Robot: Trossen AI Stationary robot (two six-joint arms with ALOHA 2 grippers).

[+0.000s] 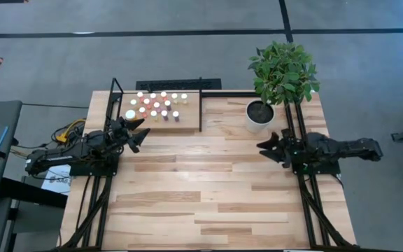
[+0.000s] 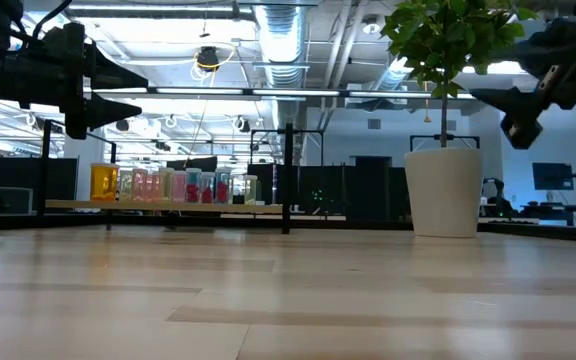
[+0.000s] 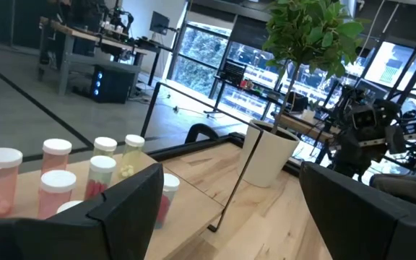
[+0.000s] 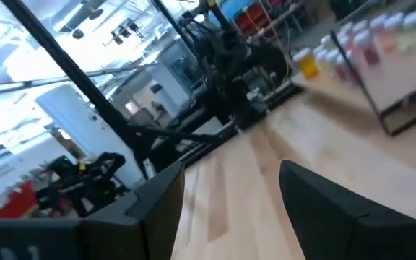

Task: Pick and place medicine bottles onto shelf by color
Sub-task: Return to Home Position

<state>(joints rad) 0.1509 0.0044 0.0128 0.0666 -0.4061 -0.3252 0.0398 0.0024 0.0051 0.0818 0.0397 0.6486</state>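
Several small white-capped medicine bottles (image 1: 157, 105), some red, pink or yellowish, stand in rows on the light-wood shelf (image 1: 187, 120), which is framed by black rods at the table's far left. They also show in the low view (image 2: 168, 186) and the left wrist view (image 3: 56, 170). My left gripper (image 1: 140, 133) is open and empty, raised just near of the shelf. My right gripper (image 1: 266, 145) is open and empty, raised near the table's right edge, just near of the plant pot.
A white pot (image 1: 259, 116) with a green leafy plant (image 1: 283, 70) stands at the table's far right, close to my right gripper. Black frame rods (image 1: 301, 133) run along both table sides. The plank tabletop (image 1: 201, 196) stretches bare toward the near edge.
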